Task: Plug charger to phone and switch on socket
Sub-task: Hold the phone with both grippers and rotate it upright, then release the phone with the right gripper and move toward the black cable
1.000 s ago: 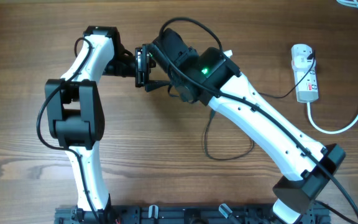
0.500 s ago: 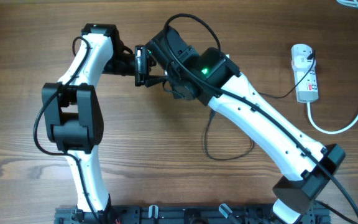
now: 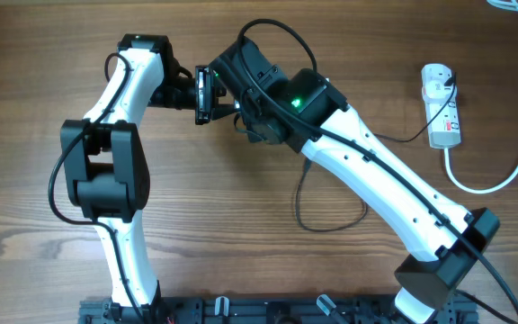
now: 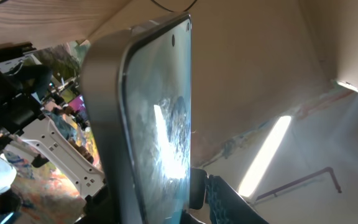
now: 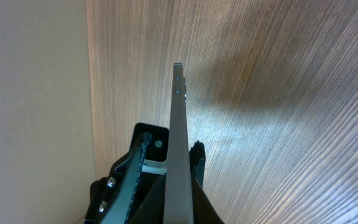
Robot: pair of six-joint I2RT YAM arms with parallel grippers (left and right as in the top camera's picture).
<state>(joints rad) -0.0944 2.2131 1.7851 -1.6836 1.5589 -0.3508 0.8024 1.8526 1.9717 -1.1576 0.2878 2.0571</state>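
The phone (image 3: 203, 94) is held on edge in the air above the far middle of the table. My left gripper (image 3: 196, 95) is closing on it; the left wrist view shows its teal screen and silver frame (image 4: 157, 118) rising out of my jaws (image 4: 166, 202). My right gripper (image 3: 255, 100) meets it from the right. In the right wrist view the phone's thin silver edge (image 5: 178, 112) runs out from between those jaws (image 5: 178, 155), which close on it. The charger cable (image 3: 298, 198) loops on the table under the right arm; its tip is hidden. The socket (image 3: 442, 106) lies far right.
The socket's thick white cord (image 3: 493, 184) curves along the right edge. A black plug sits in the socket's far end. The right arm's white links cross the table middle diagonally. The two arm bases stand at the front edge.
Both grippers and the phone have shifted a little up and to the left together. In the last half second almost nothing moved.
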